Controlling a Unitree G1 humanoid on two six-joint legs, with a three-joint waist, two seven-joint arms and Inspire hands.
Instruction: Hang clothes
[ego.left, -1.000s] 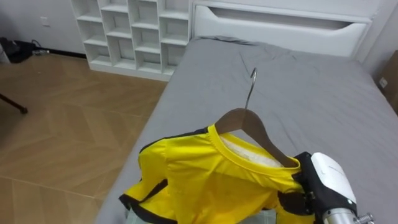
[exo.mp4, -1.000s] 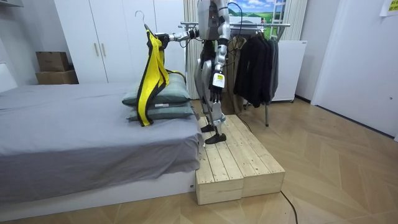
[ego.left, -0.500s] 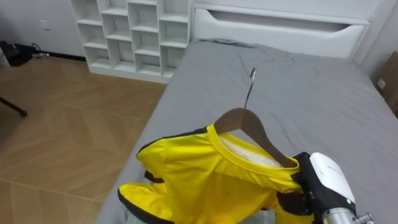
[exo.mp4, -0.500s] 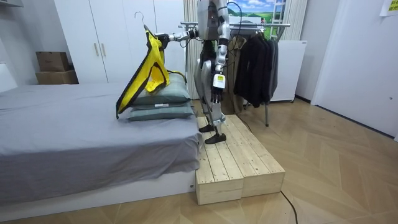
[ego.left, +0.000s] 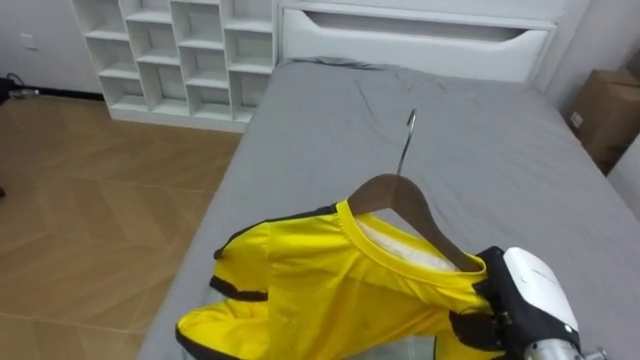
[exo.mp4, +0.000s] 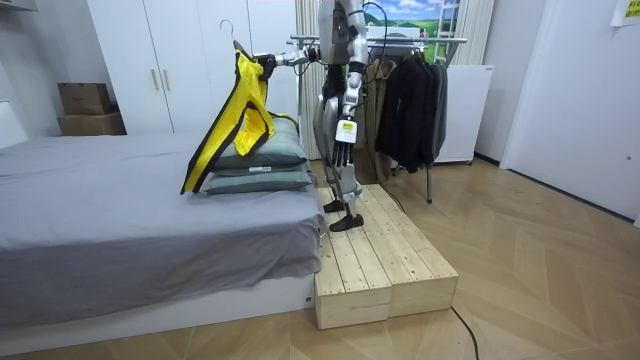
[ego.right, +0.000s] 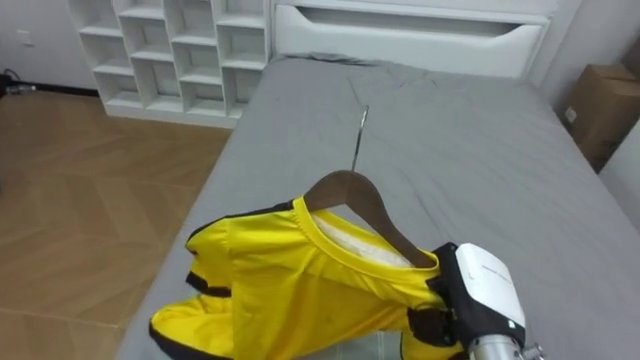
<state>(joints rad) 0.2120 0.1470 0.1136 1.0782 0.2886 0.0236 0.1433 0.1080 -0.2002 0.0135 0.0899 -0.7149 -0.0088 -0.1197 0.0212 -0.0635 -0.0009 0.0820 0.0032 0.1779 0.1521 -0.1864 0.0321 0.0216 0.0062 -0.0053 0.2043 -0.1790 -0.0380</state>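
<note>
I kept the right robot hand (ego.left: 515, 310) clamped on the wooden hanger (ego.left: 400, 200). The yellow shirt (ego.left: 330, 290) hung over the bed's (ego.left: 480, 140) left edge, and the left robot hand (exo.mp4: 341, 145) hung beside the body.

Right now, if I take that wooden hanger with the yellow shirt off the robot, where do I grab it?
Grip the wooden hanger at its bare crown, just under the metal hook, coming from above on the robot's left. The yellow shirt drapes the hanger's arms, and the right hand clamps the right end, so the crown is the one free, solid spot.
</note>
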